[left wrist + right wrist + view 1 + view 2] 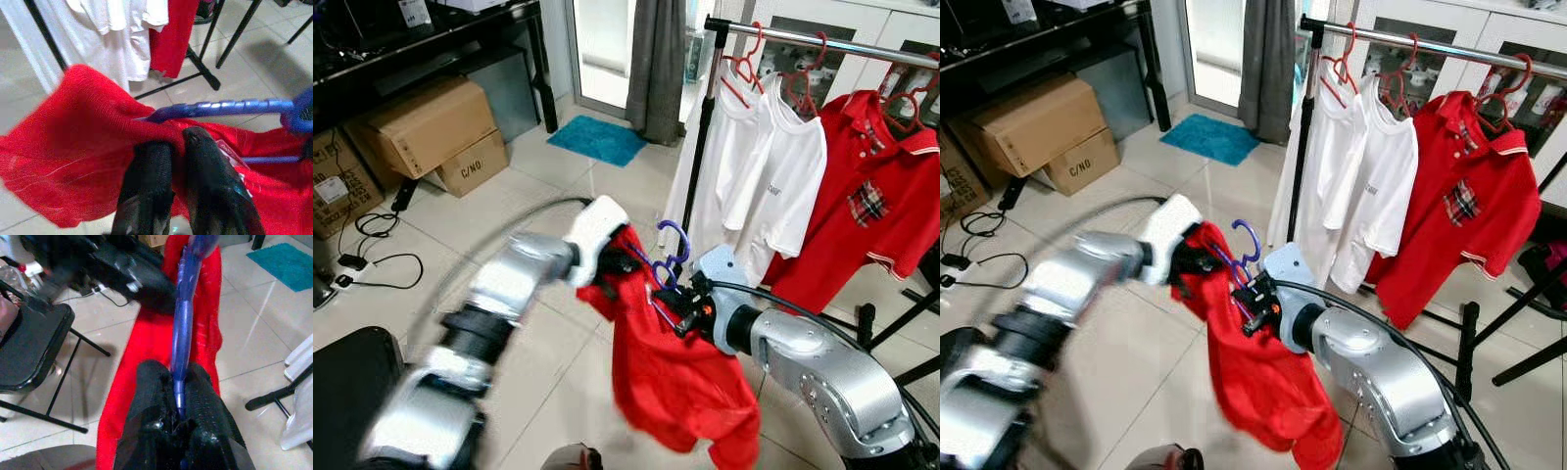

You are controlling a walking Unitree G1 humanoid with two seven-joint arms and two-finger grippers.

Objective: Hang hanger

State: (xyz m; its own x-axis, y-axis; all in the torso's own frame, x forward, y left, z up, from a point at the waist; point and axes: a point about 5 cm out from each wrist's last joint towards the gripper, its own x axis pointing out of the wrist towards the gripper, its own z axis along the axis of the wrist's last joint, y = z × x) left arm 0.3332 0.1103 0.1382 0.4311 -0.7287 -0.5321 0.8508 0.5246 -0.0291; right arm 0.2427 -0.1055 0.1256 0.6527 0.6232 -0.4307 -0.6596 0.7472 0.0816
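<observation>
In front of the clothes rail (822, 41), the left pincer (619, 262) is closed on the shoulder of a red shirt (680, 377), its tips buried in cloth. The blue hanger (668, 257) is only partly inside the shirt. The right pincer (178, 382) is clamped tight on the hanger's arm.

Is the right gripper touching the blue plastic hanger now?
Touching. The right wrist view shows the right gripper with its two black fingers clamped on the blue plastic hanger, the bar pinched between them with no gap.
</observation>
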